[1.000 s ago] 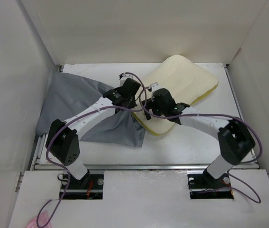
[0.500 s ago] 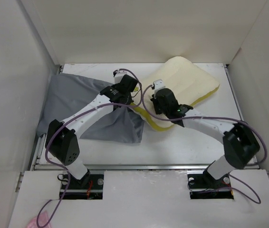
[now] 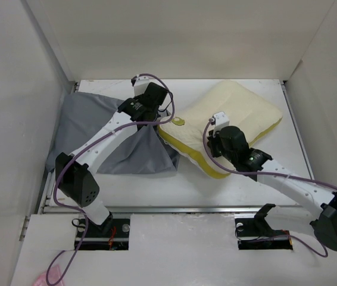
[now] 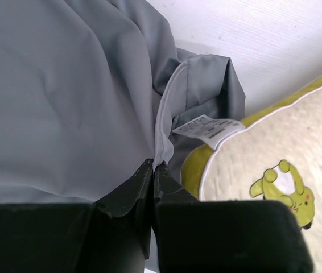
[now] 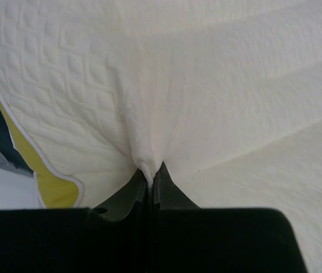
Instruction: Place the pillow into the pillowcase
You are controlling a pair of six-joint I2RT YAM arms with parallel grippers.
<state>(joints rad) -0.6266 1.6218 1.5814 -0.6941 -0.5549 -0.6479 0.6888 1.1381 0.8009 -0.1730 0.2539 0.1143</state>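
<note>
The white surface (image 3: 246,185) carries both task items. The pillowcase (image 3: 91,128) lies wrinkled across the 9 to 10 o'clock sector, with its mouth facing 3 o'clock. The pillow (image 3: 240,107) lies from the centre out toward 2 o'clock, with its long axis running roughly 8 to 2 o'clock. Its yellow edge band faces the near side. Its logo (image 3: 178,121) corner points at the pillowcase mouth and meets it; a white label (image 4: 208,128) on the hem lies over that corner's band. How far the corner sits inside cannot be told. The left arm (image 3: 106,140) rises from its base at 7 o'clock and stretches diagonally over the pillowcase, its wrist at about 11 o'clock above the mouth. The left jaws are closed, pinching the pillowcase hem. The right arm (image 3: 287,182) lies low, with its elbow swung out to 4 o'clock and its forearm running back toward the centre over the pillow's near edge. The right jaws are closed on a gathered fold of the pillow's quilted cover.
</note>
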